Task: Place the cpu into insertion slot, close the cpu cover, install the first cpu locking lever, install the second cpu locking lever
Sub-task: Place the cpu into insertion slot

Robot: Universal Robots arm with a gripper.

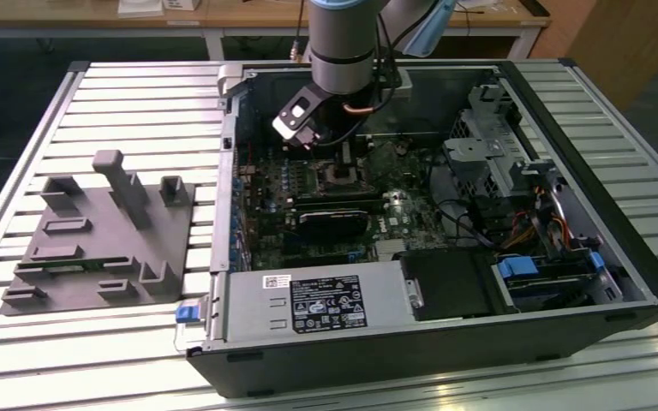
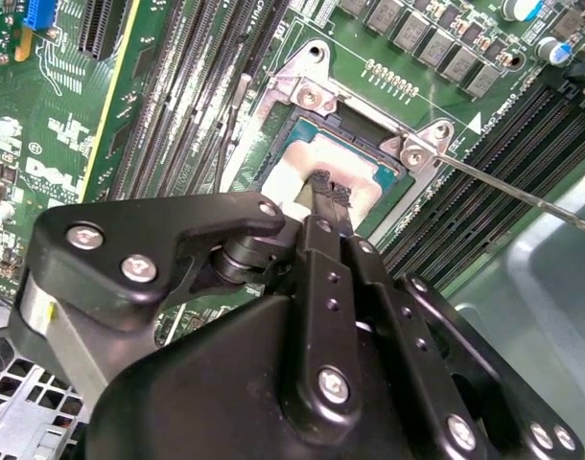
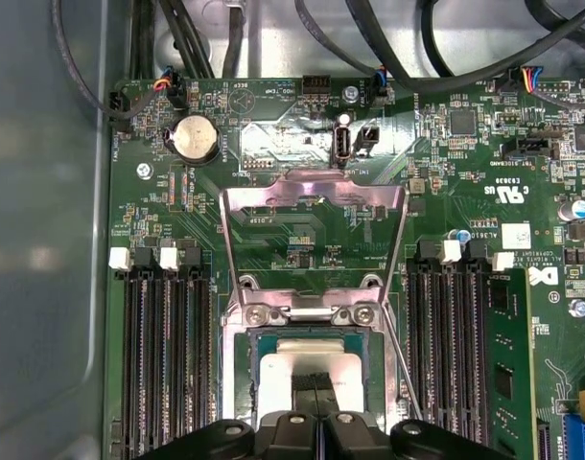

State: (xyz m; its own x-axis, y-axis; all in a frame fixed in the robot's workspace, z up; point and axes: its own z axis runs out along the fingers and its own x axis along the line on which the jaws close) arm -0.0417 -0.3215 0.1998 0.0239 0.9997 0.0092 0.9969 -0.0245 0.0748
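Exterior view: the arm (image 1: 341,38) reaches down into the open computer case (image 1: 421,364). First wrist view: on the green circuit board (image 3: 446,182) the cpu cover (image 3: 273,192) stands swung back, off the insertion slot (image 3: 245,379). The cpu (image 3: 273,369) lies in that slot. The gripper (image 3: 313,383), its 2 fingers closed together, sits on its top.

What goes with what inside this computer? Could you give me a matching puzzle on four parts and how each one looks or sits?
Things:
1. cpu
2. cpu cover
3. coin battery
4. memory slots

States:
A. long and black
B. swung open
C. round and silver
D. seated in the insertion slot, under the gripper

Pairs: 1-D, 2-B, 3-C, 4-A
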